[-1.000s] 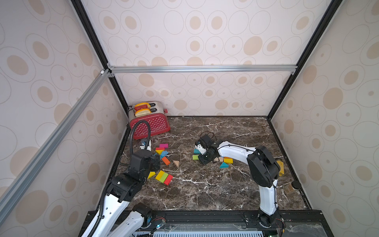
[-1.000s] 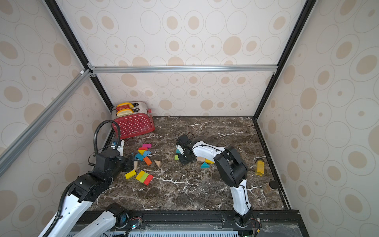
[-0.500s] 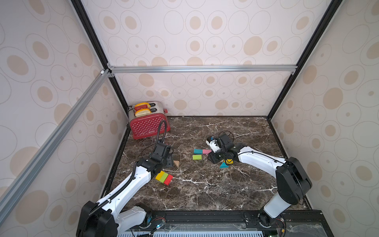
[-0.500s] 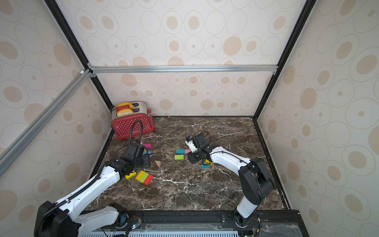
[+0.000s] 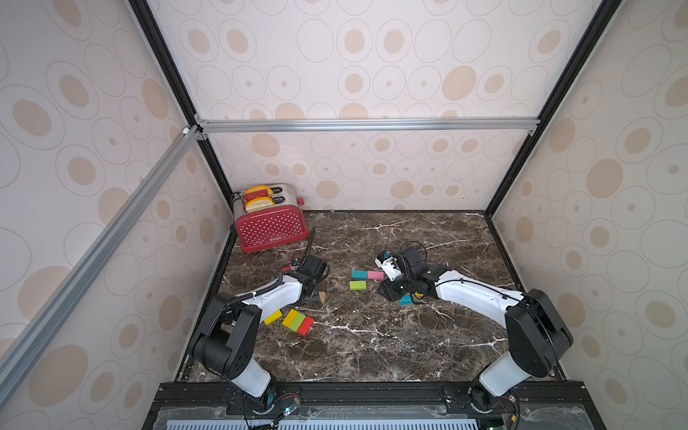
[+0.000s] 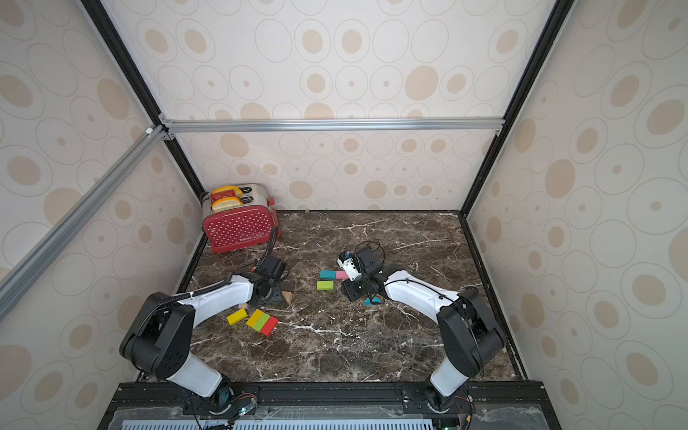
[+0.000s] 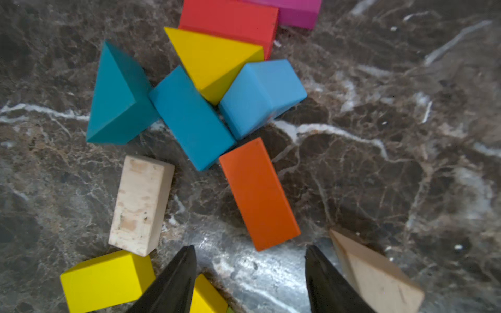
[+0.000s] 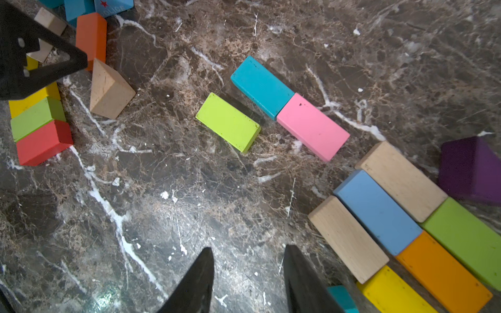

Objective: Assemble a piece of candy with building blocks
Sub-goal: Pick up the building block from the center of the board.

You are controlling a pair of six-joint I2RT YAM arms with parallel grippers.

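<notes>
Building blocks ahead of and beside the parted, empty jaws of left gripper and right gripper

The worktop is glossy veined stone (marble-like), the painted blocks matt, the bare brick beside the fingers pitted wood.

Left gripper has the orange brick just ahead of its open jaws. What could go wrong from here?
1. The bare-wood wedge lies close beside the left gripper; moving forward or down may knock it aside.
2. The orange brick seems to touch the blue brick at its far end, so a push or a skewed grip could shift that one too.
</notes>
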